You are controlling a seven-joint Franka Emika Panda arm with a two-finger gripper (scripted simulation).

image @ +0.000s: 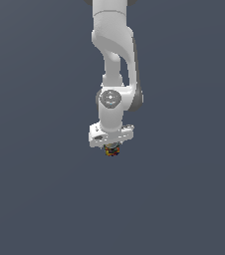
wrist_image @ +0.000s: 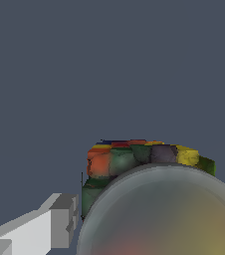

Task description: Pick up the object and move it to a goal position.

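Observation:
The jar has a mottled red, yellow, blue and green body and hangs just under the white hand of the arm in the exterior view. My gripper is closed around it, and its fingers are mostly hidden by the hand and the jar. In the wrist view the jar's body and its flat grey-brown lid fill the lower right, very close to the camera. One white and grey finger stands right beside the jar's side. The other finger is almost out of frame.
A plain dark grey-blue surface lies all around the arm. No other object or marker shows in either view.

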